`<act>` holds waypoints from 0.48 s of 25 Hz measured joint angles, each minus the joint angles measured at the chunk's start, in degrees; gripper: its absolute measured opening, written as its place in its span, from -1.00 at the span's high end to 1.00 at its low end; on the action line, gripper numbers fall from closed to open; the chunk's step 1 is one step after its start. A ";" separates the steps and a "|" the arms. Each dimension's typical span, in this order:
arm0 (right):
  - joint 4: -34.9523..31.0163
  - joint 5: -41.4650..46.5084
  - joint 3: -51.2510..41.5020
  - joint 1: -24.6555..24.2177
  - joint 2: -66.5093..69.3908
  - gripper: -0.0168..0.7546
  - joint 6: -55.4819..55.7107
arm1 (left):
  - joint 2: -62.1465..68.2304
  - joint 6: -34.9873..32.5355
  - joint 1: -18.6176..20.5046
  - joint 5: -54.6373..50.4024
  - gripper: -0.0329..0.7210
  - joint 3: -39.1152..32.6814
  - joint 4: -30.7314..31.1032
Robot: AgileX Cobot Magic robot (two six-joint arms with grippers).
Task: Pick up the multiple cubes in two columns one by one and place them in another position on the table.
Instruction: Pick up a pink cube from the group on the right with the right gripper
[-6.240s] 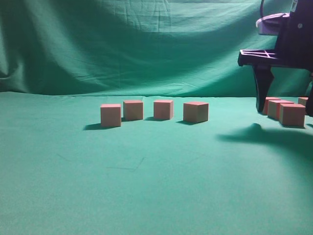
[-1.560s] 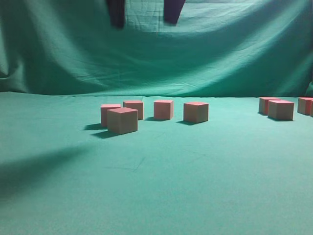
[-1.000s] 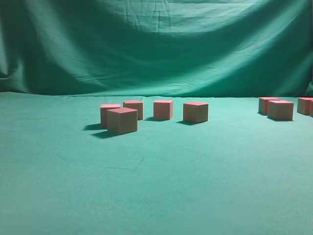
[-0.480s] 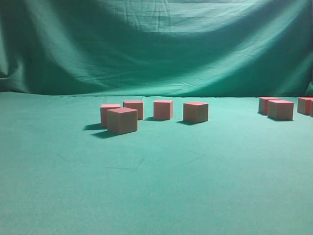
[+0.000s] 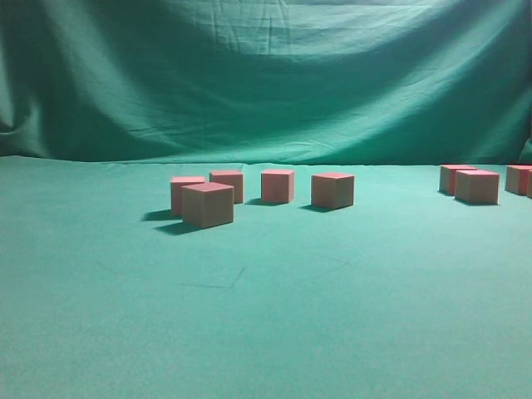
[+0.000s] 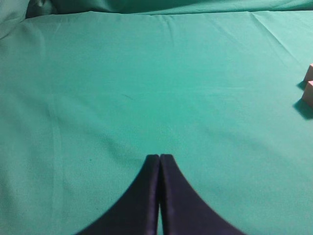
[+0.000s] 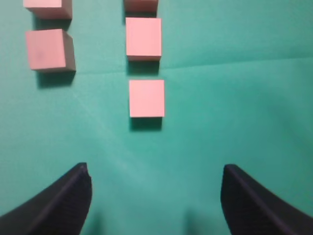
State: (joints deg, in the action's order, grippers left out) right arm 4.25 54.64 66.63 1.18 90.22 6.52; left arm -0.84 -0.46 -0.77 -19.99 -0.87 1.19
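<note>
Your right claw [image 7: 155,196], gaping wide and empty, had left a fifth cube [image 5: 208,204] near the counter's [image 5: 266,332] middle and hung above the remaining cubes [image 7: 146,98] toward its right edge, while your left claw [image 6: 159,159] stayed shut.

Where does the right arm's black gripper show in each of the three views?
Exterior view: not in it.
Left wrist view: not in it; the black fingers there belong to the left gripper, shut.
Right wrist view: right gripper at the bottom edge, jaws open, nearest reddish-pink cube ahead of it.
Shared landmark: the wrinkled green cloth table.
</note>
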 joint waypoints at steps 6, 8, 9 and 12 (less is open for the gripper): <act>-1.19 -4.65 0.00 -0.91 6.80 -0.43 -1.71 | 0.00 0.00 0.00 0.00 0.91 0.00 0.00; -1.27 -6.16 0.00 -0.91 8.99 -0.43 -1.93 | 0.00 0.00 0.00 0.00 0.91 0.00 0.00; -1.27 -7.18 0.00 -0.91 9.81 -0.43 -2.08 | 0.00 0.00 0.00 0.00 0.91 0.00 0.00; -1.27 -10.28 0.00 -0.91 12.18 -0.43 -2.31 | 0.00 0.00 0.00 0.00 0.91 0.00 0.00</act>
State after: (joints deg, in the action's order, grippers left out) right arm 2.98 44.35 66.63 0.26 102.40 4.21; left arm -0.84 -0.46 -0.77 -19.99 -0.87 1.19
